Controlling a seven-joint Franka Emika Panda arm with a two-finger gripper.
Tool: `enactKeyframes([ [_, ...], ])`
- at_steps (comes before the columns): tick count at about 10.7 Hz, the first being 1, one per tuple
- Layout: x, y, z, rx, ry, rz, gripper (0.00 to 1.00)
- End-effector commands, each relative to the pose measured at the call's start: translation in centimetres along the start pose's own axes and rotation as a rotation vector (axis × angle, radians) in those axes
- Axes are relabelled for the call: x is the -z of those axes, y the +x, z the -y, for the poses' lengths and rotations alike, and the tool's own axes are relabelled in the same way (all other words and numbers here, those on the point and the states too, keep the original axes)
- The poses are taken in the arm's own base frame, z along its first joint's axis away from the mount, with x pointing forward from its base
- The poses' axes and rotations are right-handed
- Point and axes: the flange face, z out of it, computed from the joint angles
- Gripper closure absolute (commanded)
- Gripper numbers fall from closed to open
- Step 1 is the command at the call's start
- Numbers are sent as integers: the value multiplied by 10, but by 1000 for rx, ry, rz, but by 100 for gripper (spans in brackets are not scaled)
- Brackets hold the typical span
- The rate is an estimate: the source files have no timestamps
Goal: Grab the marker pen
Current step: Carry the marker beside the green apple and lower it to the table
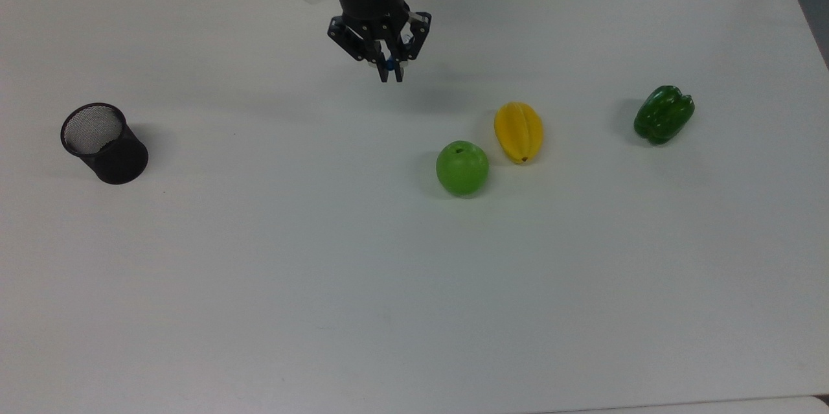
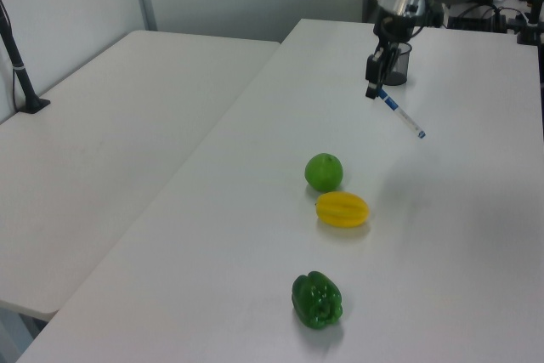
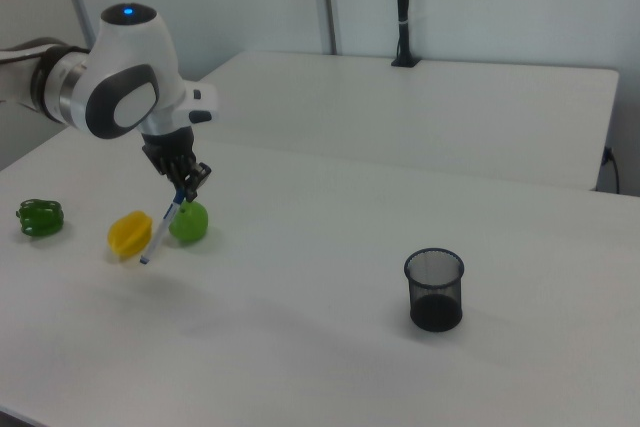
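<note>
**Inspector:** Report the counter point(image 2: 476, 235) from the near end of the left view.

**Assistant:** Nearest lies a dark green bell pepper point(image 2: 317, 300). Past it is a yellow starfruit point(image 2: 342, 209), then a green apple point(image 2: 324, 172) just beside the starfruit and apart from it. All three rest on the white surface.

**Inspector:** And beyond the fruit?

**Assistant:** The claw point(image 2: 372, 89) hangs above the counter, pointing down, past the apple. Its fingers are closed on the marker pen point(image 2: 399, 113), gripping it at the blue-capped upper end. The pen is off the surface and tilted: its white body slants down toward the left view's right, ending in a small blue tip.

**Inspector:** Do the other views agree?

**Assistant:** Yes. In the right view the claw point(image 3: 186, 187) clamps the marker pen point(image 3: 161, 229) at its top, and the pen slopes down in front of the starfruit point(image 3: 128, 233) and apple point(image 3: 188, 223). In the top view a spot of blue shows between the fingers of the claw point(image 1: 390, 70).

**Inspector:** Farthest item?

**Assistant:** A black mesh cup point(image 2: 396, 53) stands upright behind the arm. In the top view the mesh cup point(image 1: 103, 143) is well apart from the claw, toward the top view's left. A second white counter point(image 2: 110, 150) adjoins on the left view's left.
</note>
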Motion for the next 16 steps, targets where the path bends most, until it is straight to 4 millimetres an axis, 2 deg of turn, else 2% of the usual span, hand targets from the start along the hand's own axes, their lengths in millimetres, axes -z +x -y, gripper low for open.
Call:
enactKeyframes([
  [1,-36,-12,6,22,-32,1,100],
  [4,-80,-26,1,83,-88,-27,100],
  [6,-103,-28,-4,93,-97,-27,100],
  [11,-127,-31,-8,154,-144,-6,99],
  [13,-127,-30,-8,157,-145,-7,87],
  [14,-127,-30,-7,159,-144,-7,73],
  [16,-124,-28,-7,157,-144,-13,26],
])
